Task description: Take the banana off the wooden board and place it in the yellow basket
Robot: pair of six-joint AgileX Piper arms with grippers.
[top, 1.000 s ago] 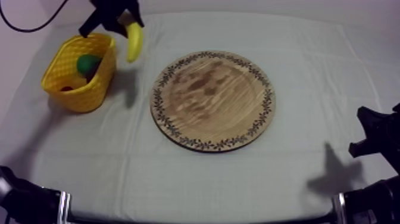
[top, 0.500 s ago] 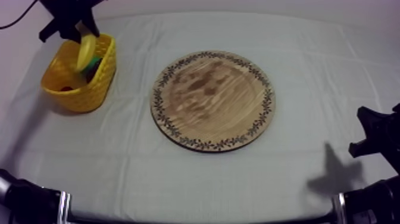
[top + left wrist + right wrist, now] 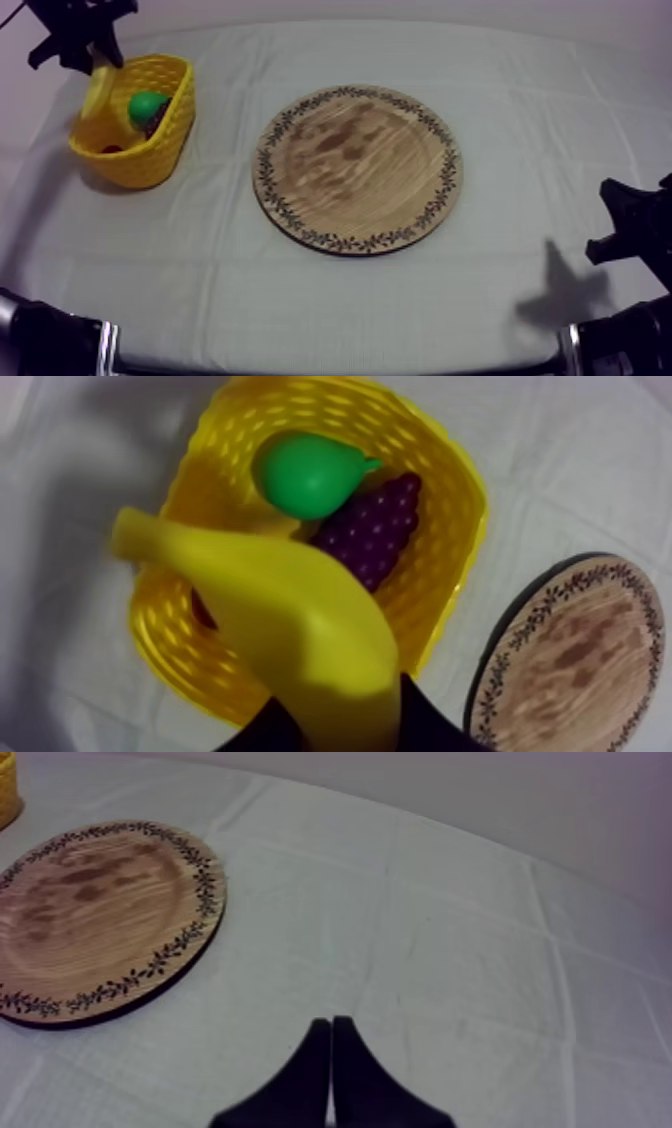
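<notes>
the left tool is clamped on the banana, which hangs over the yellow basket, seemingly nearer its rim than its middle; let go here, it could clip that rim and tumble outside, or bounce off the pear inside.

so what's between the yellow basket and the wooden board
Nothing: the top view shows only bare grey-white cloth between the yellow basket and the wooden board.
</notes>
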